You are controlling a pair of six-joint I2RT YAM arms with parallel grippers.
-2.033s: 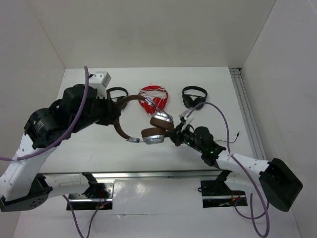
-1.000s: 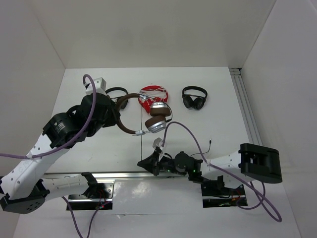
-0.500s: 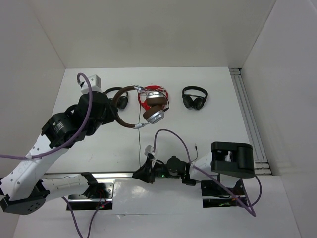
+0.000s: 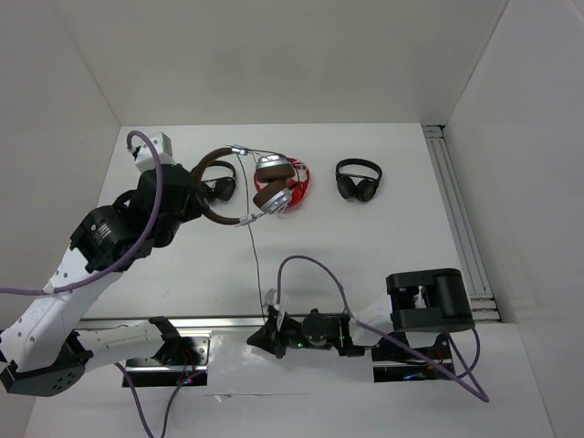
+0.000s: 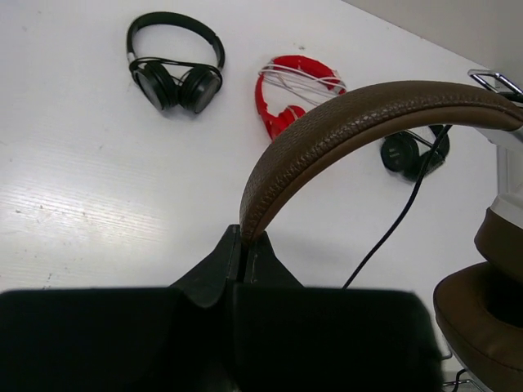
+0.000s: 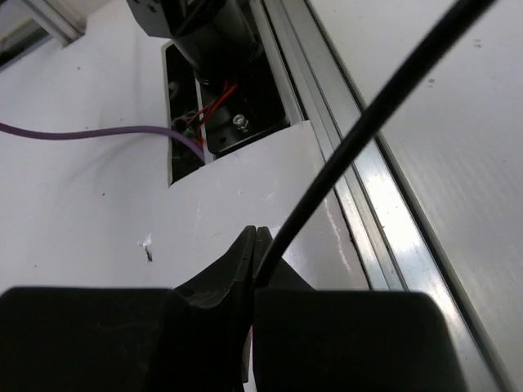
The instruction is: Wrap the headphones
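**Left:** the left gripper (image 5: 245, 243) is clamped on the brown headband (image 5: 359, 122). It holds the headphones (image 4: 271, 194) raised above the far part of the table (image 4: 392, 246). A small black pair (image 4: 222, 186) lies inside the headband's arc.

**Centre:** the ear cups hang over the red pair (image 4: 300, 186). The thin black cable (image 4: 253, 265) runs nearly straight toward the near edge, where the right gripper (image 6: 255, 243) pinches it, jaws closed.

**Right:** another black pair (image 4: 358, 179) lies apart from the rest.

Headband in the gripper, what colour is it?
The headband is brown; the left wrist view shows it best.
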